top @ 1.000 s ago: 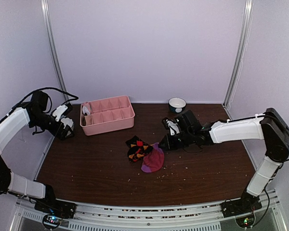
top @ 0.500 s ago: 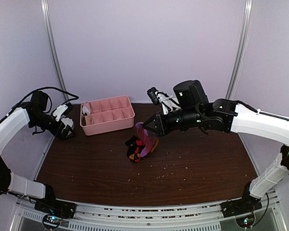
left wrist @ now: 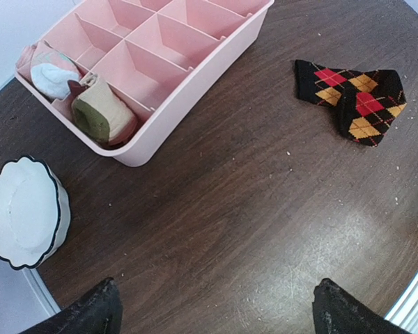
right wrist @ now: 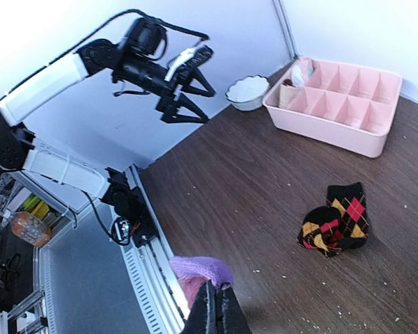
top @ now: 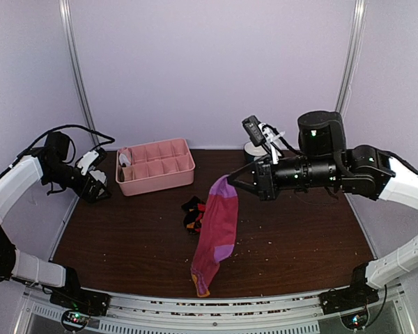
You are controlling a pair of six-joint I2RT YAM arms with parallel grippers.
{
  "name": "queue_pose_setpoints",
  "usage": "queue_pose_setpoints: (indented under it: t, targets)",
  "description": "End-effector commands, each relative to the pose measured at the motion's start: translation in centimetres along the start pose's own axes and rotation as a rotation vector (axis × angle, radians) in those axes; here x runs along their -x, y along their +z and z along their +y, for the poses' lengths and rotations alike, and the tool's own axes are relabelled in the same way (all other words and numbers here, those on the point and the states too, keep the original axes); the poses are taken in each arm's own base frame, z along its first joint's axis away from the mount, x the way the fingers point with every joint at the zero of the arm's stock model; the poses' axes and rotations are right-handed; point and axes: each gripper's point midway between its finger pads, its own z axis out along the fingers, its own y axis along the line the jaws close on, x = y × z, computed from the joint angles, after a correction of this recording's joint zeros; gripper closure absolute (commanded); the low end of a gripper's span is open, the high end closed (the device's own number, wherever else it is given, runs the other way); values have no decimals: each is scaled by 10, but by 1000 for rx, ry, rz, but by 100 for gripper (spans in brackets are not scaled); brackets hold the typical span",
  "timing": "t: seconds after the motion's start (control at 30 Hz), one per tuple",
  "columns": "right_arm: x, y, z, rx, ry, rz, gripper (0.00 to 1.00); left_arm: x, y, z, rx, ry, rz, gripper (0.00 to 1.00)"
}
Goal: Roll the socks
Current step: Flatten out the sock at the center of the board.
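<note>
Counter (top: 285, 243): tray (top: 157, 179) sits far left, not in use. Pink sock (top: 218, 223) hangs full length over centre, its purple cuff pinched in the closed right hand (top: 231, 179), probably to straighten it for rolling. Argyle socks (top: 192, 212) lie crumpled on the counter just left of it. Left hand (top: 97, 186) is spread wide and empty, parked far left.

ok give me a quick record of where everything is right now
right gripper: shut on the cuff of the pink sock, up above the table
pink sock: hanging from the gripper
black socks: crumpled on the table, apart from both grippers
left gripper: open, empty, beside the tray
tray: two rolled pieces in its end compartments
</note>
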Motion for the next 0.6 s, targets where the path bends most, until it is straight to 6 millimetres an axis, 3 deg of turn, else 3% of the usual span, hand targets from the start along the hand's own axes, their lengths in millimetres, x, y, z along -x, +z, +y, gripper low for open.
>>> queue_pose_setpoints:
  t: [0.0,0.07,0.17,0.27,0.33,0.43,0.47,0.53,0.57]
  targets:
    - [-50,17,-58,-115,31,144,100,12,0,-9,-24,51,-23,2]
    - [-70,18,-91,-217,31,202,100,14,3,-14,-37,74,-16,2]
    - [-92,10,-159,-458,42,287,100,19,12,-26,-55,133,-1,2]
    - [-88,-15,-222,-793,15,319,100,28,25,-38,-68,205,20,2]
    - [-80,-20,-240,-885,-3,310,100,36,36,-50,-94,253,41,2]
    - [-66,-9,-247,-906,-31,263,99,47,55,-68,-131,330,75,2]
    - [-63,-3,-251,-907,-31,247,94,48,66,-75,-150,351,97,2]
    - [-65,6,-257,-918,-26,251,73,53,82,-88,-174,394,127,2]
    - [-69,10,-261,-931,-20,266,55,55,92,-100,-197,426,141,2]
